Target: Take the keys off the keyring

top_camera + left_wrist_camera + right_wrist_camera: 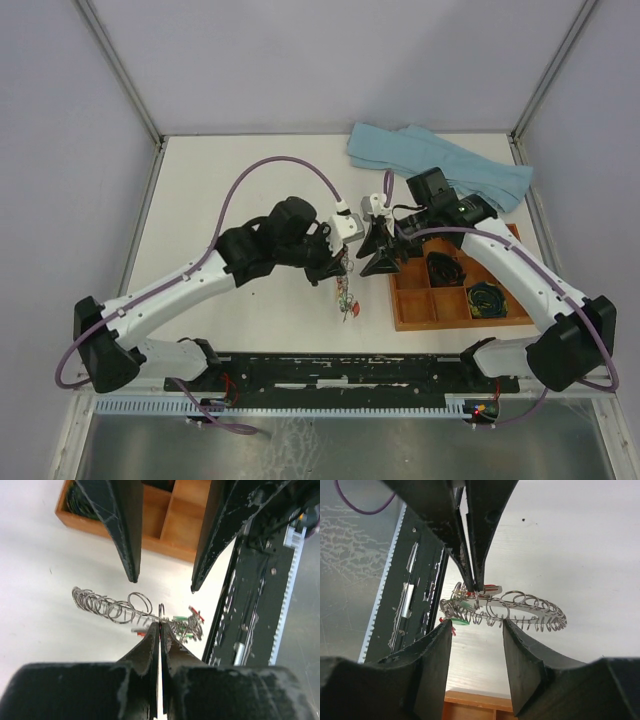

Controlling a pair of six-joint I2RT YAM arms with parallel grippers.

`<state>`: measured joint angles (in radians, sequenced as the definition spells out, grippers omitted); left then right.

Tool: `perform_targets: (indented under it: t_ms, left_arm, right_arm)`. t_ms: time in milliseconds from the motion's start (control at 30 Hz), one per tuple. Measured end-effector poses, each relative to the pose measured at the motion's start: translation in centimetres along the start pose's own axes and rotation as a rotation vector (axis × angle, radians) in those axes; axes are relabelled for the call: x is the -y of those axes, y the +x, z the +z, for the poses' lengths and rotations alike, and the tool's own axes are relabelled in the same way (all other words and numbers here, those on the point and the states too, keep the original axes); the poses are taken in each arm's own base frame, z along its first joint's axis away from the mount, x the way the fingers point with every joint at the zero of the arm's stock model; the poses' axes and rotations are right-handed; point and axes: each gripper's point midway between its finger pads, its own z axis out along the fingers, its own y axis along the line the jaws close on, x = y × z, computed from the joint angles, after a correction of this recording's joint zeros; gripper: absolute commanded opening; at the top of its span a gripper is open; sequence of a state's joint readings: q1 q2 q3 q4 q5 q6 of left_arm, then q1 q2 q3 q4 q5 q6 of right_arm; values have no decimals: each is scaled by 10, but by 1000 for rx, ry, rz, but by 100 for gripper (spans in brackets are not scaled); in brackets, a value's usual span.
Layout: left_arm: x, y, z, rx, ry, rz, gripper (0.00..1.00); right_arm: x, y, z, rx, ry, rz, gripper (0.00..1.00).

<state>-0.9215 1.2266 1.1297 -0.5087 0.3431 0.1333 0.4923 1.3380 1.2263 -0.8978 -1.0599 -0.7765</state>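
Note:
The keyring [107, 605] is a silvery ring fringed with many small loops. It also shows in the right wrist view [530, 609] and, small, in the top view [347, 298]. Tiny red and green keys [187, 621] cluster at its end toward the arm bases; they show in the right wrist view too [462, 607]. My left gripper [160, 625] is shut, pinching a loop of the keyring near the keys. My right gripper [477, 625] is open and empty, its fingertips just short of the ring, straddling the stretch beside the left gripper's tips. Both grippers [340, 270] [378, 258] meet left of the tray.
A wooden compartment tray [410, 322] stands right of the grippers and holds dark coiled bundles [445, 268] [487, 298]. A blue cloth [440, 165] lies at the back right. The black base rail [350, 370] runs along the near edge.

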Motion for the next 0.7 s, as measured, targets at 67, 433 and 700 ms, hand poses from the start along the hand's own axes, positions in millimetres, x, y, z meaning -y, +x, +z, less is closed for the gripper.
perform_targets:
  t_ms: [67, 433, 700]
  left_arm:
    - [-1, 4, 2, -59, 8, -3, 3]
    - [-8, 11, -1, -152, 17, -1, 3]
    - [-13, 7, -2, -128, 27, -12, 3]
  right_arm:
    - [3, 0, 3, 23, 8, 34, 51]
    - [-1, -2, 18, 157, -72, 136, 43]
    - [7, -2, 24, 202, -66, 173, 42]
